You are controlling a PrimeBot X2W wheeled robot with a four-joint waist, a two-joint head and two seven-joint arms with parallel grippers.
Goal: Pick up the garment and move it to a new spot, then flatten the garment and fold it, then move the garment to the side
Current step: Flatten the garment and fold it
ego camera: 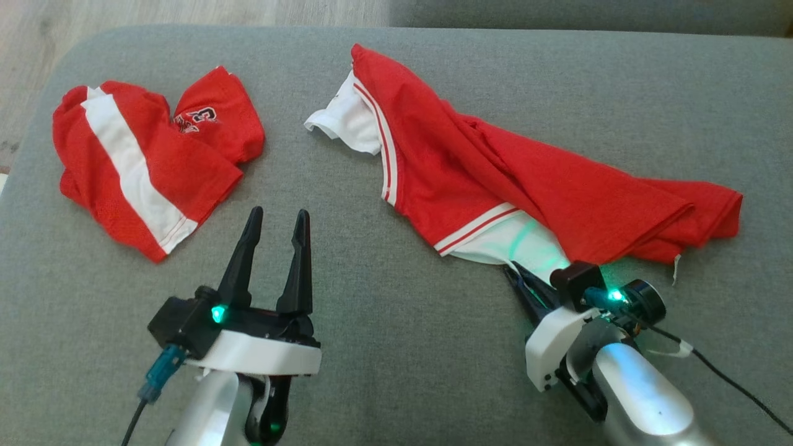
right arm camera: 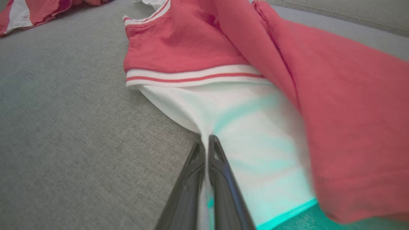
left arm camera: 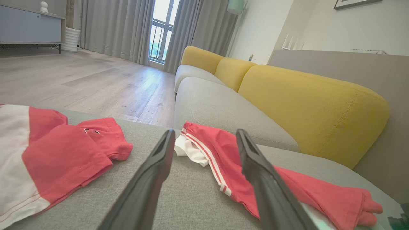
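Garment (ego camera: 495, 173) has its white edge pinched in right end effector (right arm camera: 207, 142).

left tool (left arm camera: 205, 133) spread | garment (left arm camera: 223, 150) on grey seat (left arm camera: 191, 195) | yellow cushion (left arm camera: 313, 105) behind

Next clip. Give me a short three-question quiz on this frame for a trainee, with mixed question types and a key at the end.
1. True or false: the left claw stands open and holds nothing.
2. Which part of the spread jersey does the right claw pinch? A) a red sleeve B) the white fabric below the striped band C) the far red corner
3. Fill in: ___ red garments lie on the grey cushion.
Key: 1 true. 2 B. 3 two, the spread jersey and the bundled garment.
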